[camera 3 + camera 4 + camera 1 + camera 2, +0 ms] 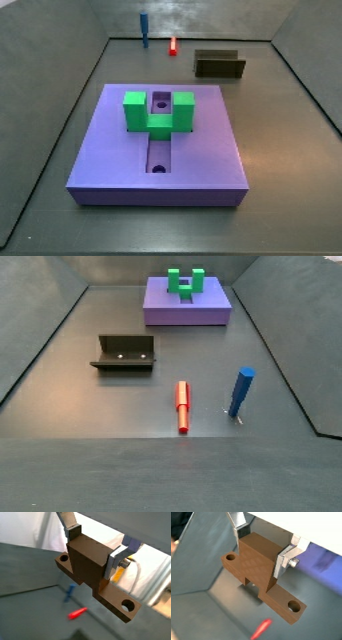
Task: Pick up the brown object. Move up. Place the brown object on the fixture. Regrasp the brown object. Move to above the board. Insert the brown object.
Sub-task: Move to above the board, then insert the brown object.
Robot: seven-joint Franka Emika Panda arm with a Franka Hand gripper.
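The brown object point(87, 564) is an orange-brown T-shaped piece with a round hole at each end of its crosspiece. It also shows in a wrist view point(256, 564). My gripper point(93, 547) is shut on its thick bar, one silver finger point(286, 558) on each side, and holds it high above the grey floor. The gripper and the piece are out of both side views. The fixture point(219, 64) stands empty on the floor, also seen in a side view point(123, 353). The purple board point(201, 150) carries a green U-shaped block point(159, 112) over its slot, and both show in a side view point(187, 311).
A red stick point(183, 406) lies on the floor and a blue stick point(241, 391) stands beside it. Both show far below the held piece in a wrist view: red point(77, 613), blue point(69, 592). Grey walls ring the floor.
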